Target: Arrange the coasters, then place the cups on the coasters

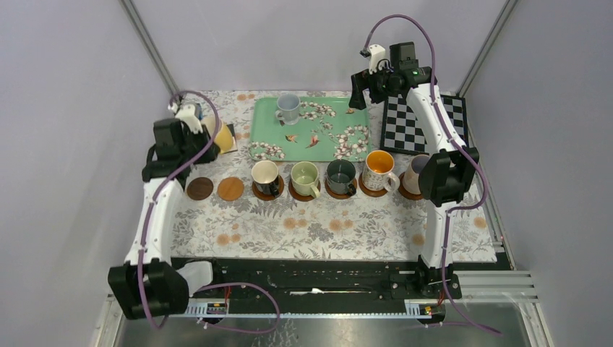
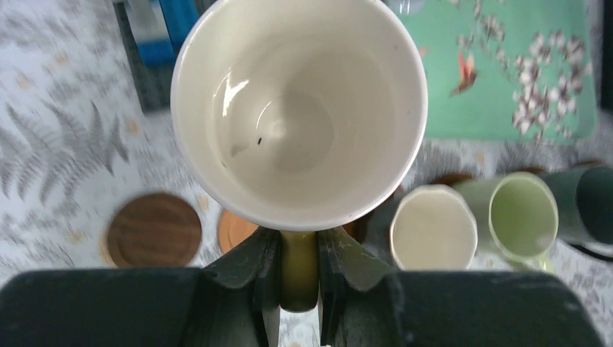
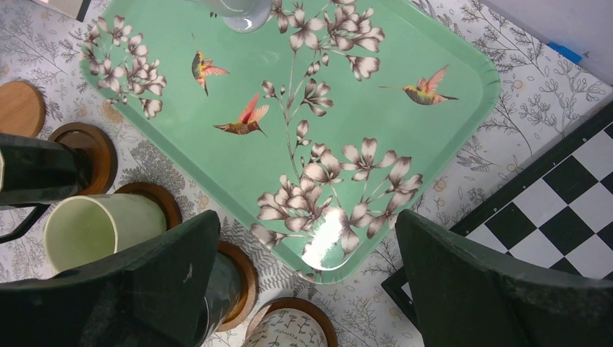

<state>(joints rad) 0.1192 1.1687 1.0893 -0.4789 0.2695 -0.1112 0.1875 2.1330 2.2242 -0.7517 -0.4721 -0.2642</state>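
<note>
My left gripper (image 2: pixel 298 278) is clamped on the handle of the yellow mug (image 2: pixel 298 108) — its mouth opens toward my wrist, its handle points back between my fingers. Below it lie a dark coaster (image 2: pixel 153 230) and an orange-brown coaster (image 2: pixel 233 231), both bare. My right gripper (image 3: pixel 307 231) gapes wide over the green tray — grey walls (image 1: pixel 58 144) around.

White arm links (image 1: pixel 165 206), black joints (image 1: pixel 442 177), looping purple cables (image 1: pixel 400 16)
</note>
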